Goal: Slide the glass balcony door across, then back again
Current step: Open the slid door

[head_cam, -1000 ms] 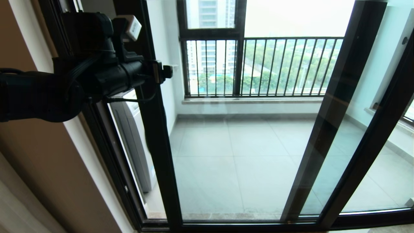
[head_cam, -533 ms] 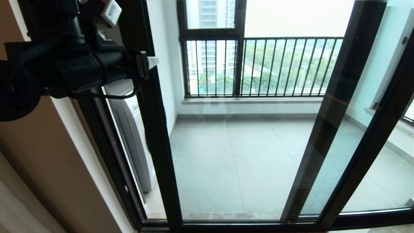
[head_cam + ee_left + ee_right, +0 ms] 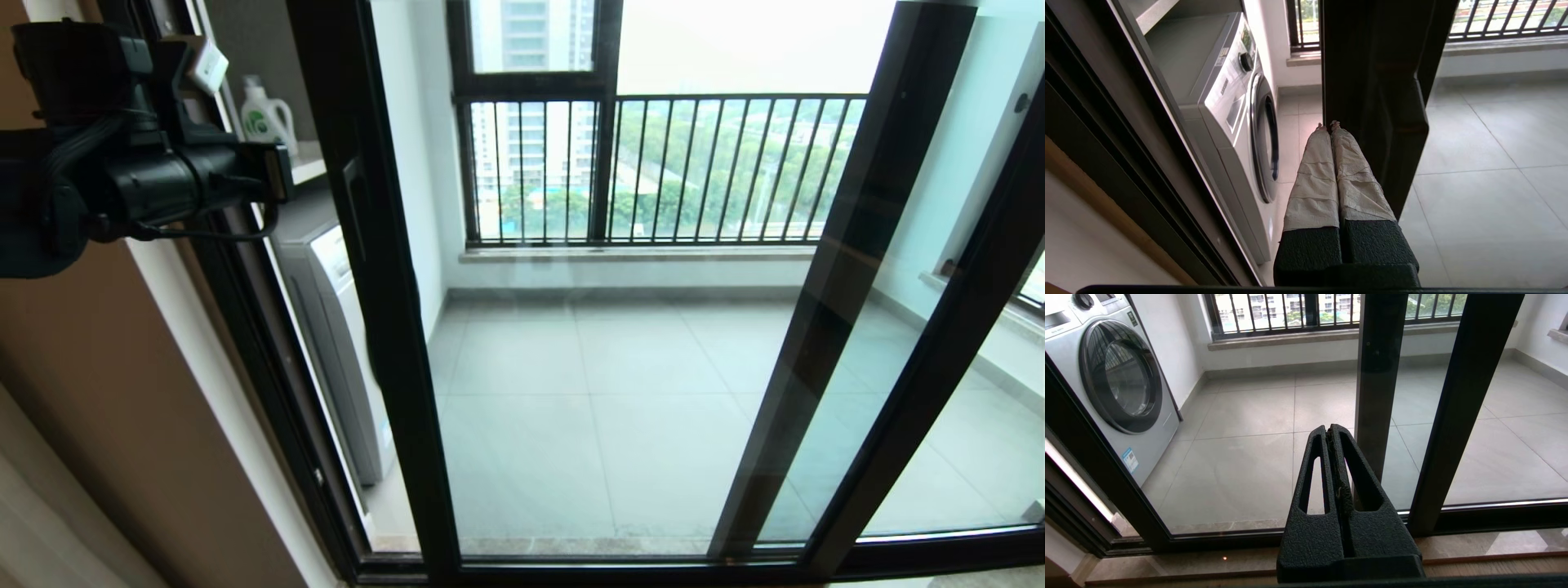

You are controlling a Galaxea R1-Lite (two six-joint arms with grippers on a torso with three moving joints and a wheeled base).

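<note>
The glass balcony door stands a little short of the left jamb, leaving a narrow gap. Its small black bar handle sits on the left upright. My left gripper hangs at handle height in that gap, to the left of the upright. In the left wrist view the left gripper is shut with nothing between its tape-wrapped fingers, tips right beside the edge of the door upright, near the handle. My right gripper is shut and empty, low before the door's glass, out of the head view.
A washing machine stands on the balcony just behind the gap, with a detergent bottle on a shelf above it. A second black-framed glass panel overlaps on the right. A barred window closes the balcony. A brown wall is on my left.
My left arm has drawn back to the left, from in front of the door's upright to the gap beside it, uncovering the detergent bottle. The door itself has not visibly moved.
</note>
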